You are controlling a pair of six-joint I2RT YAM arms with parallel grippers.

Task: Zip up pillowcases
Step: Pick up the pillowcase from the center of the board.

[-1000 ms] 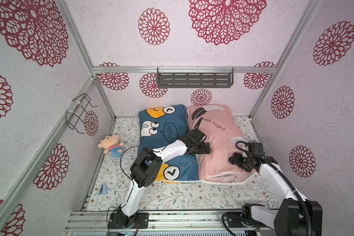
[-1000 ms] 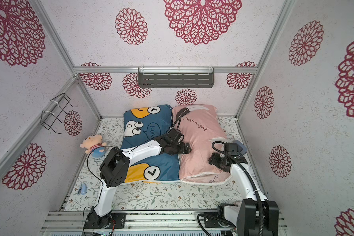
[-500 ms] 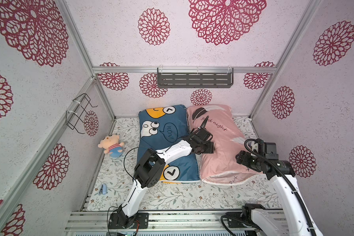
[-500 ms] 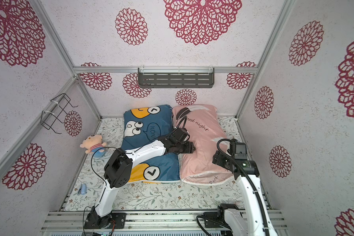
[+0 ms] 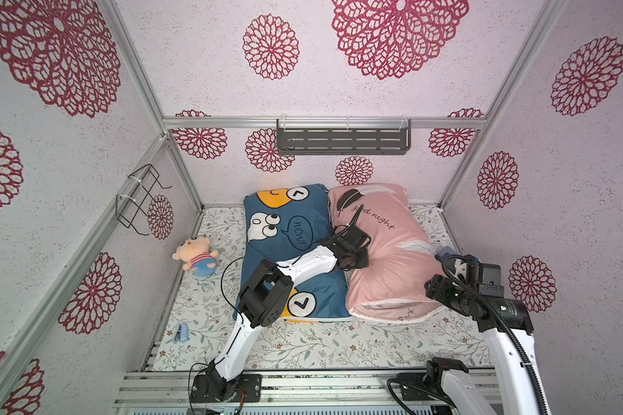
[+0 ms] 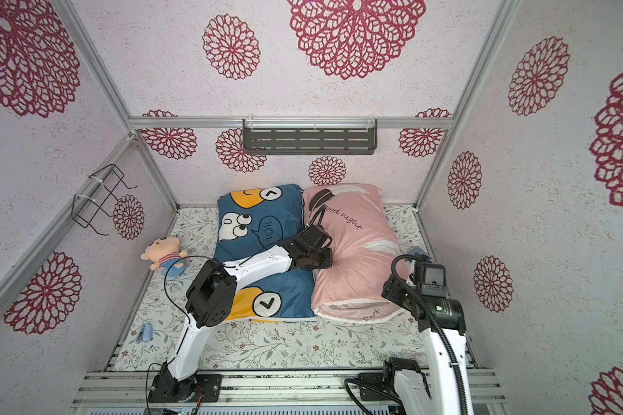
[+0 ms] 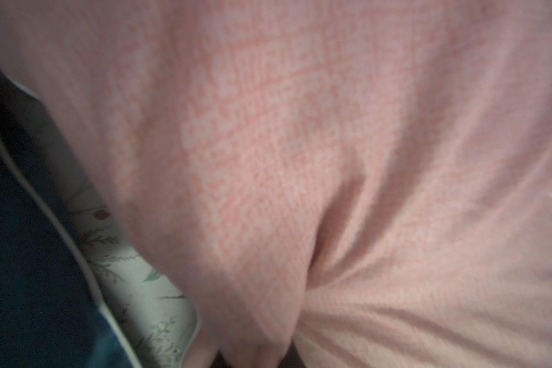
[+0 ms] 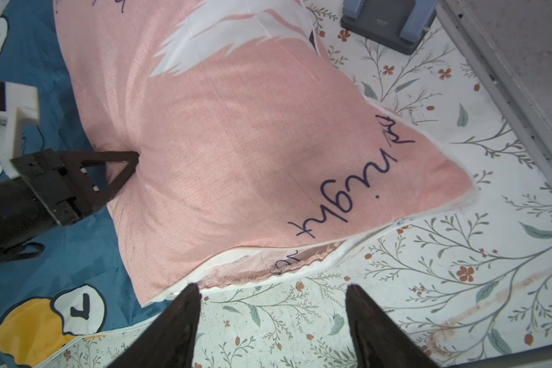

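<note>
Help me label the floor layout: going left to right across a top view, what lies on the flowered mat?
Plush doll → blue pillowcase → pink pillowcase → hole punch, partly hidden behind the right arm.

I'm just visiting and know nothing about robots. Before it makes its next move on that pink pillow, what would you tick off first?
1. Hold: left pincer shut on a fold of the pink pillowcase: ok.
2. Free hand: right pincer open, holding nothing: ok.
3. Aim: right pincer close to the unzipped end: ok.
4. Target: zipper pull in sight: cannot tell.
5. Zip of the pink pillowcase closed: not ok, the end gapes.
6. Zip of the blue pillowcase closed: cannot tell.
</note>
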